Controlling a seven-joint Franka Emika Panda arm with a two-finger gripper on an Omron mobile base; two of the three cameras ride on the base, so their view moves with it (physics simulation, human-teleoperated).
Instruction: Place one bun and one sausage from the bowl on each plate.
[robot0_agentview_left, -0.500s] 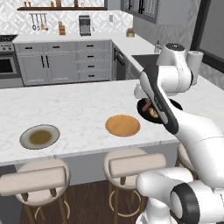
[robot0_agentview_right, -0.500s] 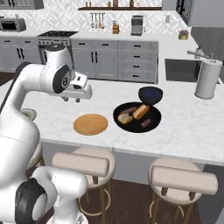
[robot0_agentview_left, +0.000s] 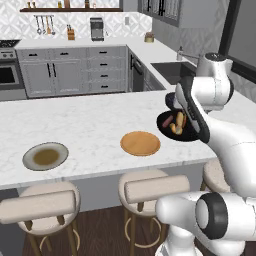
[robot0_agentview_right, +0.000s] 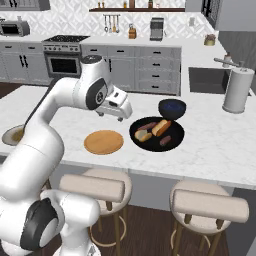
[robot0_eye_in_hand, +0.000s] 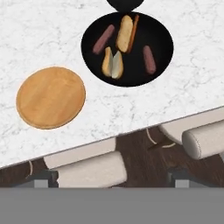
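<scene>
The black bowl (robot0_eye_in_hand: 157, 30) (robot0_agentview_right: 175, 131) (robot0_agentview_left: 165, 121) sits on the marble island and holds both buns and both sausages. The orange-tan bun (robot0_eye_in_hand: 125, 33) lies beside one sausage (robot0_eye_in_hand: 103, 39); the pale bun (robot0_eye_in_hand: 113, 64) is below them, and the second sausage (robot0_eye_in_hand: 149, 59) lies to the right. Left of the bowl is the bare orange plate (robot0_agentview_right: 103, 142) (robot0_eye_in_hand: 50, 97) (robot0_agentview_left: 140, 143). The grey-rimmed plate (robot0_agentview_left: 45, 156) lies far left, also bare. My gripper (robot0_agentview_right: 122, 116) (robot0_eye_in_hand: 111, 178) hovers open above the counter, between the orange plate and the bowl, holding nothing.
A small dark blue bowl (robot0_agentview_right: 172, 108) stands just behind the black bowl. A paper towel roll (robot0_agentview_right: 236, 90) is at the far right by the sink. Padded stools (robot0_agentview_right: 92, 187) line the island's near edge.
My hand has swung to the right, from over the orange plate's far side toward the black bowl. Plates, bowl and food have not moved.
</scene>
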